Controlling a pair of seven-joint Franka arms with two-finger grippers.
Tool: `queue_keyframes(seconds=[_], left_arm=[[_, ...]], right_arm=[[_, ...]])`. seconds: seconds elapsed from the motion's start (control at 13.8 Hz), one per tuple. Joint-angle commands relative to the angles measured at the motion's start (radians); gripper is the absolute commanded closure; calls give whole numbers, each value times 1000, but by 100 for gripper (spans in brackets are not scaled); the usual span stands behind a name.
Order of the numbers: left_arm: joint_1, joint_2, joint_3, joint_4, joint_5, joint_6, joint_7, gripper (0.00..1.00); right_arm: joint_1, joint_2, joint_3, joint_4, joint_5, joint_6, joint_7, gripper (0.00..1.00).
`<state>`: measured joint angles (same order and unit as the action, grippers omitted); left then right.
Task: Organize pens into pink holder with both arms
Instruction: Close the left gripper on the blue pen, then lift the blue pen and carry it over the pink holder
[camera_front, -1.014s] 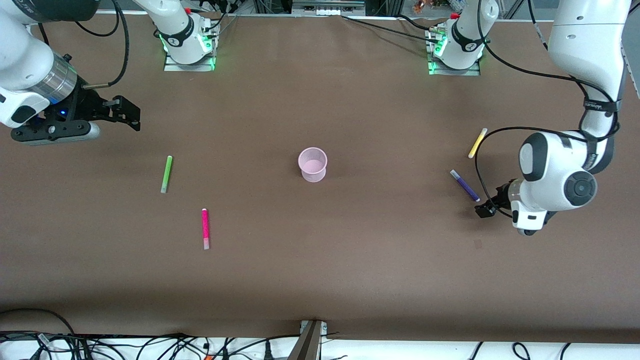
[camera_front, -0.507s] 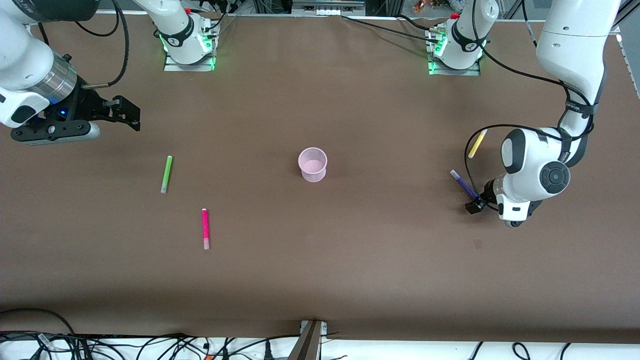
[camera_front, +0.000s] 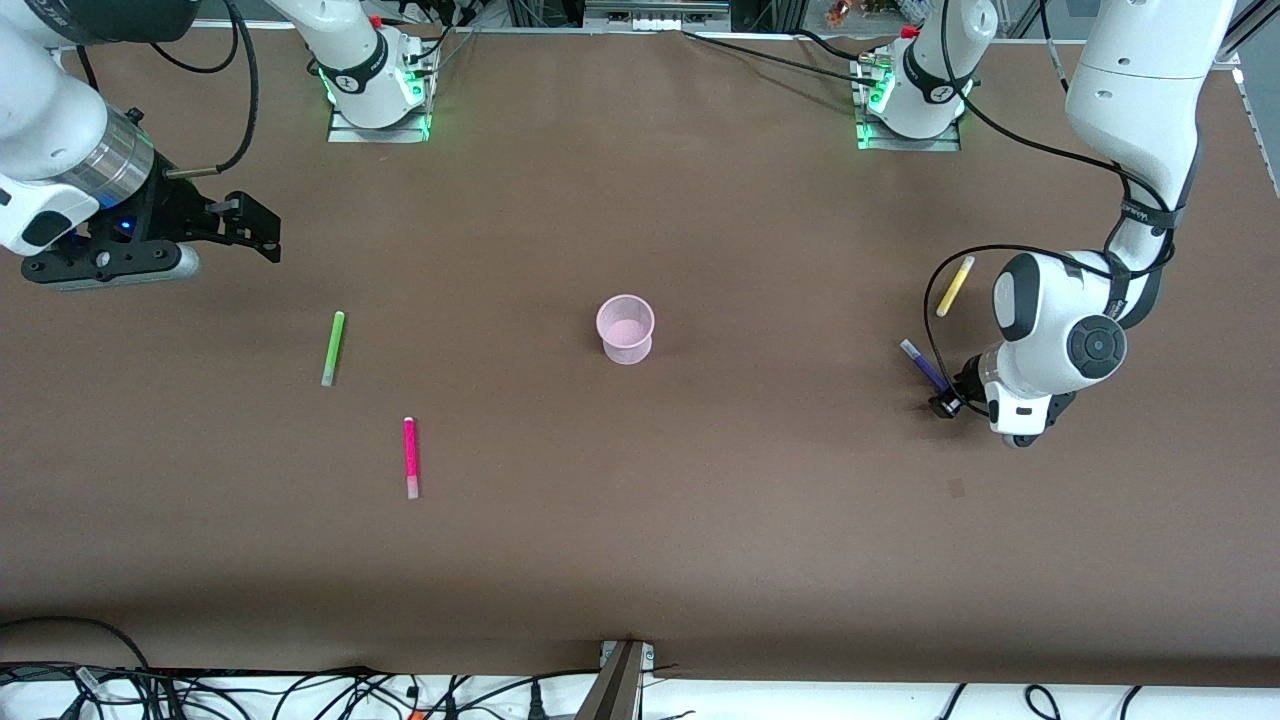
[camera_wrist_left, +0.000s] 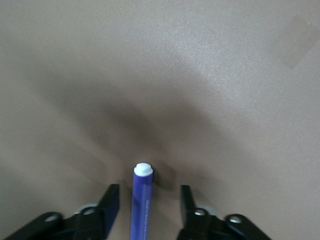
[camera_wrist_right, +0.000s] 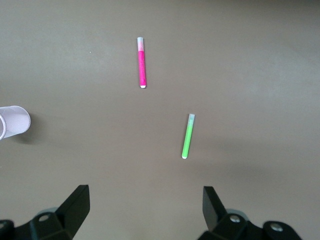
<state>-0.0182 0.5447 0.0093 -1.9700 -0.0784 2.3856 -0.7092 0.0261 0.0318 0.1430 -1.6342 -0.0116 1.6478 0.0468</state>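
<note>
The pink holder (camera_front: 626, 328) stands upright at the table's middle; it also shows in the right wrist view (camera_wrist_right: 12, 122). The dark purple pen (camera_front: 922, 363) lies flat toward the left arm's end. My left gripper (camera_front: 945, 403) is down at the end of this pen that is nearer the front camera. It is open, and the pen (camera_wrist_left: 141, 202) lies between the fingers (camera_wrist_left: 111, 200) with a gap on each side. The yellow pen (camera_front: 954, 286) lies close by. The lime green pen (camera_front: 332, 348) and magenta pen (camera_front: 410, 458) lie toward the right arm's end. My right gripper (camera_front: 258, 228) waits open and empty above the table there.
The brown table top (camera_front: 640, 540) is bare around the pens. Both arm bases (camera_front: 375, 90) stand along the edge farthest from the front camera. Cables lie along the edge nearest the front camera. The right wrist view shows the green pen (camera_wrist_right: 187, 136) and magenta pen (camera_wrist_right: 142, 62).
My left arm has moved in toward the purple pen, and its gripper now stands around the pen's nearer end. The right arm and the other pens have not moved.
</note>
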Motion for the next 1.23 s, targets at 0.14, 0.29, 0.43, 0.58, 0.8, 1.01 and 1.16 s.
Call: queue_keyframes(seconds=[0.14, 0.29, 0.43, 0.58, 0.8, 1.01, 1.16], left_arm=[[-11, -32, 3, -33, -7, 14, -7, 64], [-14, -29, 3, -33, -3, 15, -7, 64], [-20, -26, 4, -33, -3, 17, -7, 64], [-20, -25, 5, -33, 0, 17, -7, 64], [-20, -25, 5, -33, 0, 18, -7, 74], [-26, -22, 5, -33, 0, 20, -6, 74], [-29, -16, 5, -32, 0, 21, -7, 73]], right_arm=[[3, 3, 1, 14, 1, 0, 8, 0], [3, 3, 1, 14, 1, 0, 8, 0], [3, 3, 1, 14, 1, 0, 10, 0], [3, 3, 1, 14, 1, 0, 10, 0], [3, 3, 1, 14, 1, 0, 10, 0], [3, 3, 1, 14, 1, 0, 8, 0], [3, 2, 1, 14, 1, 3, 10, 0]])
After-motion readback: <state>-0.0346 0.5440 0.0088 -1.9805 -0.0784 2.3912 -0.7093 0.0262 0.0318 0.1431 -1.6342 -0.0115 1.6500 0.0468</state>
